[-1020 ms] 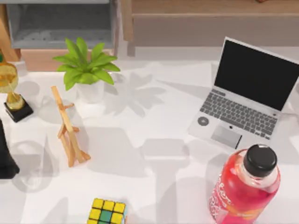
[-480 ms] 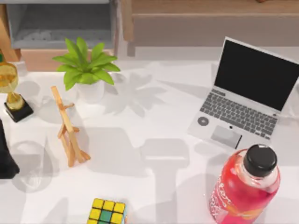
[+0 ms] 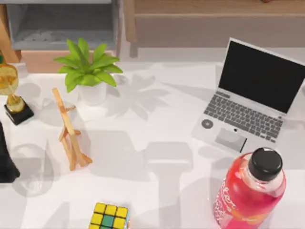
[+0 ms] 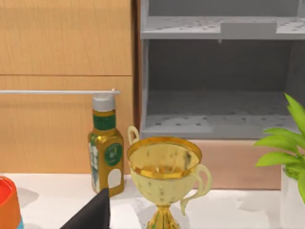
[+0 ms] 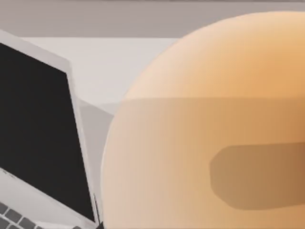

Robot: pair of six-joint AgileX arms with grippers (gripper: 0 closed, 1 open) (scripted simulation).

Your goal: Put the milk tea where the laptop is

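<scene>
The laptop (image 3: 248, 102) stands open at the table's right, with a black screen and grey keyboard. In the right wrist view its screen (image 5: 38, 138) lies just beside the milk tea (image 5: 200, 143), a peach-orange rounded mass very close to that camera with a darker bar showing through it. A black shape at the table's left edge is my left arm (image 3: 5, 160). A black part of my left gripper (image 4: 93, 214) points toward a gold trophy (image 4: 164, 176).
A pink-red bottle with a black cap (image 3: 250, 193) stands in front of the laptop. A potted plant (image 3: 88, 71), the trophy (image 3: 12, 90), a wooden stand (image 3: 70, 133) and a colour cube (image 3: 109, 217) occupy the left half. A gold-green bottle (image 4: 106, 148) stands before the cabinet.
The objects on the table stand as before. Only the soft shadows near the table's front middle have shifted a little.
</scene>
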